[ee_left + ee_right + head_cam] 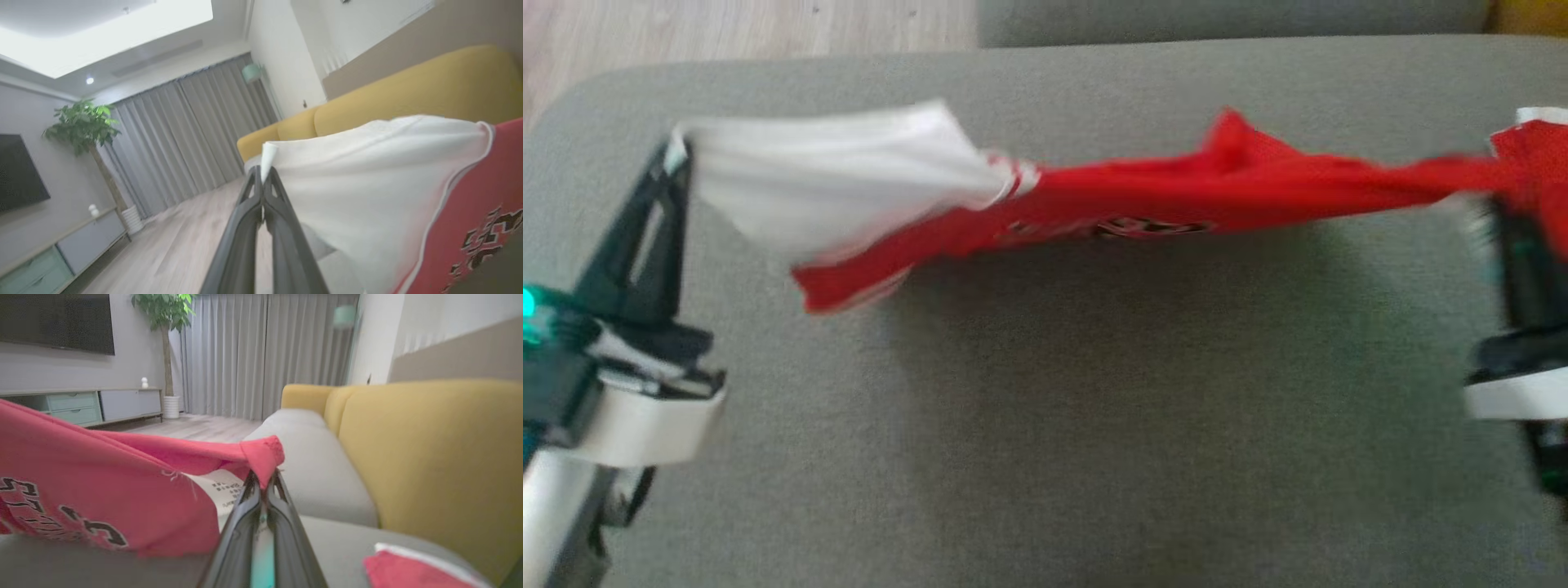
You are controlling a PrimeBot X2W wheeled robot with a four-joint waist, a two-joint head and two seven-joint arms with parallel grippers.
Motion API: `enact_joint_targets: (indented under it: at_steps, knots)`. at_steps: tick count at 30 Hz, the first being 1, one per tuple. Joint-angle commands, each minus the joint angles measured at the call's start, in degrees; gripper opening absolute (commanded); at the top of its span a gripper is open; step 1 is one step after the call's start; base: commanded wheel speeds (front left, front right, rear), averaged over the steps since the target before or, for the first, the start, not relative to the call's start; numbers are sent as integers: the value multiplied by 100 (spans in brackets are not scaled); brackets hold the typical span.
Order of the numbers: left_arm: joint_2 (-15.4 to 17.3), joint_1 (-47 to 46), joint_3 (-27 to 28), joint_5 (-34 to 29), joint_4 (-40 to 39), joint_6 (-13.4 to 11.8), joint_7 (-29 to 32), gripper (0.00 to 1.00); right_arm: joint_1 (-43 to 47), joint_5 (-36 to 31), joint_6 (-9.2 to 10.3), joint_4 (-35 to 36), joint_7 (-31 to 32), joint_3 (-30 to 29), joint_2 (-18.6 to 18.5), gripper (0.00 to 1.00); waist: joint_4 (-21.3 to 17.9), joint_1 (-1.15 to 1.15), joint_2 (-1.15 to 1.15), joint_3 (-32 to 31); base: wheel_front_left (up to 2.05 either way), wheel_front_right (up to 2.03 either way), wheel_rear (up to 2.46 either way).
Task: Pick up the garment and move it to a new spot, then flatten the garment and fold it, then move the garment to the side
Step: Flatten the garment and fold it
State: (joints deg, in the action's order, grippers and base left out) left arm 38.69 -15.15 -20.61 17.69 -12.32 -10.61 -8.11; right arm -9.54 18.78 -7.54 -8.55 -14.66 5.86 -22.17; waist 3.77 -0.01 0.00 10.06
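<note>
Garment (1160, 200) | stretched above sofa (1094, 425), clamped by left end effector (676, 155) and right end effector (1499, 204) | step judged: flattening | next: even lowering required, both ends level, no slack.

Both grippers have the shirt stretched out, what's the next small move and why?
Probably lower both together: the left gripper and right gripper pinch opposite ends of the shirt, which hangs stretched above the grey cushion, not yet flat.

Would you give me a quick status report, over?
Garment stretched above grey cushion. Left gripper shut on its white end. Right gripper shut on its red end.
</note>
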Motion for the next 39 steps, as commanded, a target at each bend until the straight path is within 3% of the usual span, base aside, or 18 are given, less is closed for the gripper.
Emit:
enact_joint_targets:
  at_steps: [1,7,10,12,13,14,19,27,32,39]
  knots:
    - [323,-448,449,61,-263,-12,-50,0,162,48,5,352,22,-139,-263,0,-89,1,0,-82,0,0,0]
    - [489,-603,510,378,-789,245,183,0,529,147,5,1803,887,-878,-677,0,-192,1,0,33,0,0,0]
    - [409,-614,283,500,-750,390,373,0,473,224,5,1905,1452,-602,-636,0,-199,1,0,196,0,0,0]
    - [196,-677,45,567,-549,481,389,0,167,230,5,1495,1713,-197,-421,0,-158,1,0,386,0,0,0]
    - [40,-729,-121,564,-391,529,361,0,-80,132,5,1047,1676,-53,-233,39,-109,1,0,488,0,0,0]
    - [-35,-757,-199,564,-298,555,344,0,-176,32,5,804,1622,-16,-180,100,-72,1,0,532,0,0,0]
    - [-266,-858,-445,477,160,619,187,0,-207,-137,5,105,1331,53,-29,100,77,1,0,651,0,0,0]
    - [-376,-643,-499,566,482,590,-69,0,17,299,5,338,1382,92,-93,100,129,1,0,685,0,0,0]
    - [-461,-678,-575,565,533,604,-134,0,-556,268,5,188,1728,414,-31,100,206,1,0,784,0,0,0]
    - [-559,-816,-701,519,596,646,-166,0,-1459,-211,5,-663,1995,693,61,100,302,1,0,891,0,0,0]
